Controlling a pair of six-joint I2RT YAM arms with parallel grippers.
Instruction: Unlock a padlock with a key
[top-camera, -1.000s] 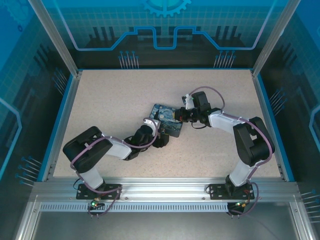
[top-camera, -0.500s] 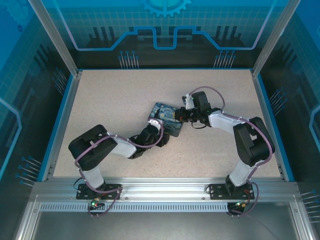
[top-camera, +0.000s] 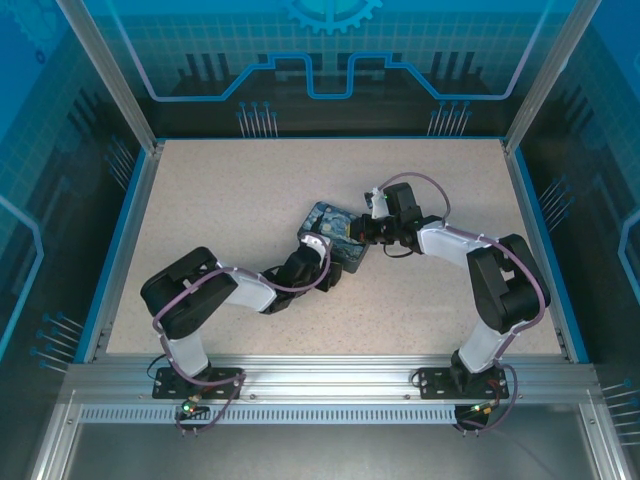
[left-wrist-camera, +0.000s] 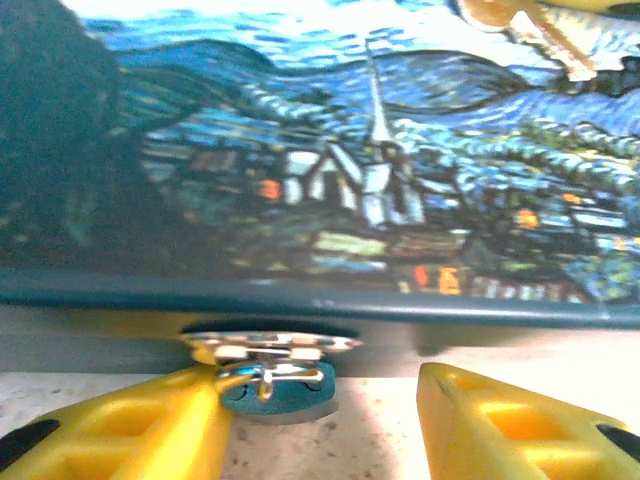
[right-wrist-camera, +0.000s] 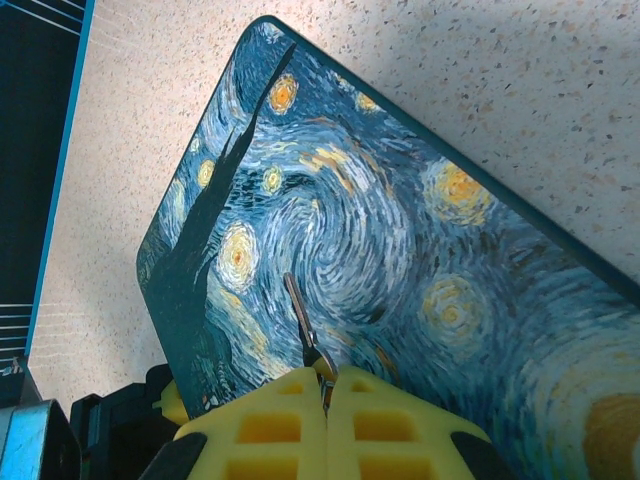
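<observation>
Pinching key (right-wrist-camera: 303, 325) over tin (right-wrist-camera: 400, 230), right claw (right-wrist-camera: 326, 385) shut | left claw (left-wrist-camera: 325, 400) half-open astride padlock (left-wrist-camera: 275, 385) | risking off-centre squeeze flicking padlock away

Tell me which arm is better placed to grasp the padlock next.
Left. The left gripper straddles the padlock at the edge of the tin, with one jaw on either side of it. The right gripper is shut on the key, over the tin's lid.

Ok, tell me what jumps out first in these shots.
The starry-night tin mid-table grabs the eye, both arms reaching toward it. Over its lid, the right gripper pinches a thin key; at its near edge, a small teal padlock sits between the open fingers of the left gripper.
</observation>
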